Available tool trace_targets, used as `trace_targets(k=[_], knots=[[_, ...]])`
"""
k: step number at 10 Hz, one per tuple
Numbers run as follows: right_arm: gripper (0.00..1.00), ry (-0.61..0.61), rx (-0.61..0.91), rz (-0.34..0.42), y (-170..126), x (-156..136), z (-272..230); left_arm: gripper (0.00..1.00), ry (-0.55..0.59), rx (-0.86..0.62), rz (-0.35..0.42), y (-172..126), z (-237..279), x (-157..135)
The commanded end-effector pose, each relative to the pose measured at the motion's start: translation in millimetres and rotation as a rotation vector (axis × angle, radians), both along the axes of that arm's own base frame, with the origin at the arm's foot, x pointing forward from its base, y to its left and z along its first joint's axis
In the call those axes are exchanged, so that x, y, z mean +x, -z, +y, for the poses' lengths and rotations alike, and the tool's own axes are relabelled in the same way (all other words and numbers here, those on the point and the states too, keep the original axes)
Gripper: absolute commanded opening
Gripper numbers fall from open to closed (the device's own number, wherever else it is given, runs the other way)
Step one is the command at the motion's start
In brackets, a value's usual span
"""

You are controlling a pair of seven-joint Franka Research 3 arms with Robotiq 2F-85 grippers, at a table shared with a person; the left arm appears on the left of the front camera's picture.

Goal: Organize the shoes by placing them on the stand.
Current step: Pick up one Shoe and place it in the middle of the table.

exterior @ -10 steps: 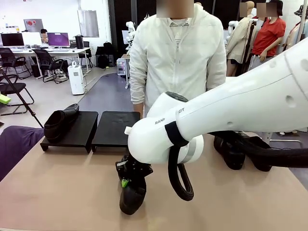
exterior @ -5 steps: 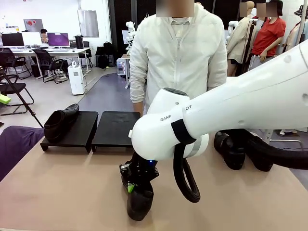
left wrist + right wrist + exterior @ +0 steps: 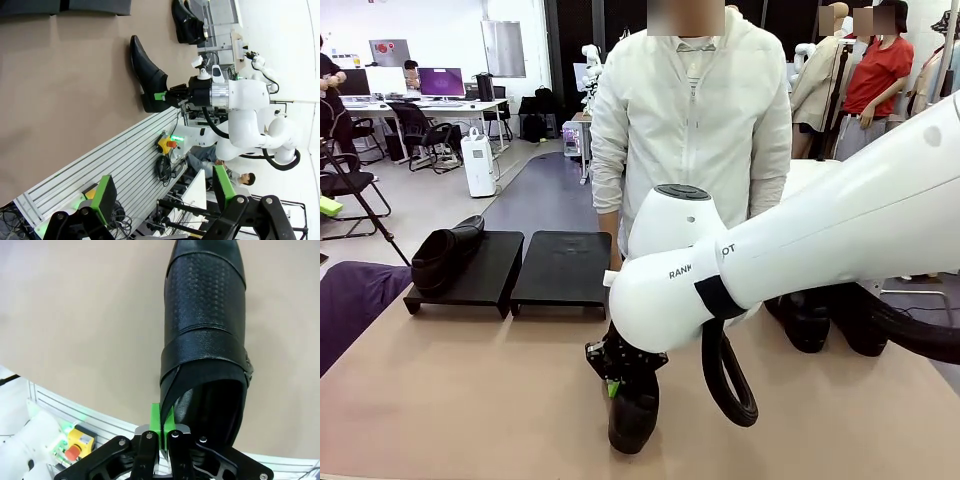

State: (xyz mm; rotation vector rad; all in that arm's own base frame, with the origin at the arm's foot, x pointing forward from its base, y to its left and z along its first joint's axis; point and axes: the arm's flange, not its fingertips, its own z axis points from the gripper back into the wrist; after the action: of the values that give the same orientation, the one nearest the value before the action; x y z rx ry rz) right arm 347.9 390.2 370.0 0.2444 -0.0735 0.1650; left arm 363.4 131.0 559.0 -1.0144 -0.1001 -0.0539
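Carrying one shoe [image 3: 635, 425] above the middle of the tabletop's [image 3: 450, 400] near edge, the right gripper [image 3: 617, 385] is clamped on the thin side wall of the shoe's collar. The right wrist view shows both green pads pinching that edge, with the toe pointing away from the fingers. Whether the sole touches the tabletop cannot be told.

Over the last second the gripper and shoe have slid along the near edge toward the robot's right and slightly closer to that edge, with the grip unchanged. This shift leads away from the stands, so it is probably a set-down on the tabletop, not yet the delivery.

The left gripper [image 3: 162, 195] hangs with its fingers wide apart and empty, off the tabletop's near-left side.

At the far-left corner stand the left stand [image 3: 485, 275], which bears a stowed shoe [image 3: 445, 255] along its left edge, and just beside it the bare right stand [image 3: 560, 265]. Two shoes [image 3: 810, 320] wait toward the far-right edge, partly hidden behind the arm. A person [image 3: 690, 130] stands at the far edge.

By this count one shoe is placed, one is in hand and two remain. The thin collar hold may let the shoe pivot during a long carry.
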Motion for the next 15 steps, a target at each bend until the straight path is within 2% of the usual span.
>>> trace_targets(k=[1,2,3,5,6,8,10,11,13,15], knots=[[0.15,0.007,0.003,-0.013,1,-1,9,1.00,0.015,0.005,-0.010,0,0,-3],[0.75,0.001,0.016,-0.009,0,0,8,1.00,0.015,0.005,-0.010,0,0,-3],[1.00,0.000,0.027,-0.005,-1,0,7,1.00,0.015,0.005,-0.010,0,0,-3],[1.00,-0.009,0.073,0.007,-16,-1,-4,1.00,0.015,0.005,-0.010,0,0,-3],[1.00,-0.019,0.132,0.024,-36,-1,-23,1.00,0.015,0.005,-0.010,0,0,-3],[1.00,-0.052,0.189,0.076,-92,-16,-101,1.00,0.015,0.005,-0.010,0,0,-3],[1.00,-0.076,0.270,0.148,-128,-38,-209,1.00,0.015,0.005,-0.010,0,0,-3],[1.00,-0.077,0.343,0.147,-140,-54,-265,1.00,0.015,0.005,-0.010,0,0,-3],[1.00,0.076,0.421,0.127,-149,-87,-363,1.00,0.015,0.005,-0.010,0,0,-3],[1.00,0.220,0.480,0.033,-144,-105,-426,1.00,0.015,0.005,-0.010,0,0,-3]])
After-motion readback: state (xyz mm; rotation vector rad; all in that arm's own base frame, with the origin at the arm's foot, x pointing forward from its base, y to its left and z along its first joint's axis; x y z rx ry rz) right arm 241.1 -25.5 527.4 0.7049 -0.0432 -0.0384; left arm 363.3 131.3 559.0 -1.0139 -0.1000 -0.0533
